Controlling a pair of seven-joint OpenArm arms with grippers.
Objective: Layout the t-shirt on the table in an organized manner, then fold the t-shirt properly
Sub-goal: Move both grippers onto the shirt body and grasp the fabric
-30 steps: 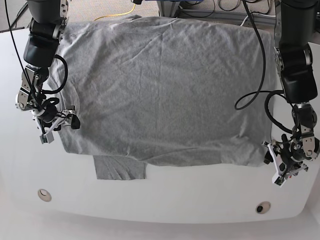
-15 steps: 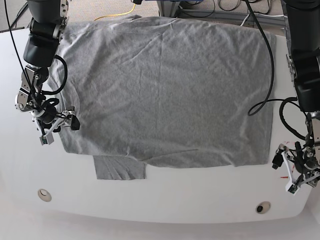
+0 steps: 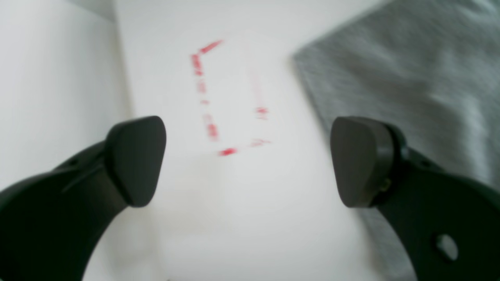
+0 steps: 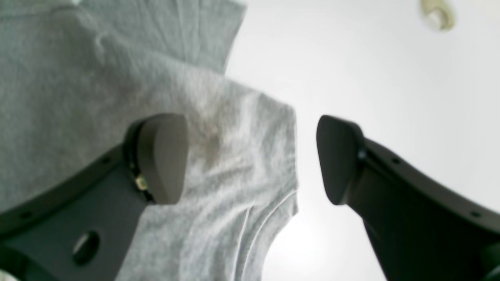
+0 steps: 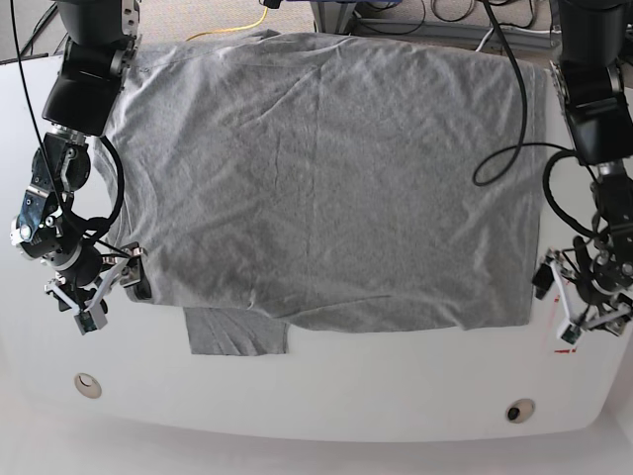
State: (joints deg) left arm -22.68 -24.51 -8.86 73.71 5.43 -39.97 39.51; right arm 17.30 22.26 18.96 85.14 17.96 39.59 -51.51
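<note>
While the shirt (image 5: 326, 178) lies flat, I hold both grippers open.
Left gripper (image 3: 250, 160) off its edge; right gripper (image 4: 250, 156) straddles a corner.

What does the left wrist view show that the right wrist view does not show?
Only the left wrist view shows the red tape rectangle, with the left gripper open over bare table. Only the right wrist view shows a round grommet and a sleeve; the right gripper is open at a corner. Both show the grey t-shirt on white table.

The t-shirt's (image 5: 326, 178) far edge seems cut off.
</note>
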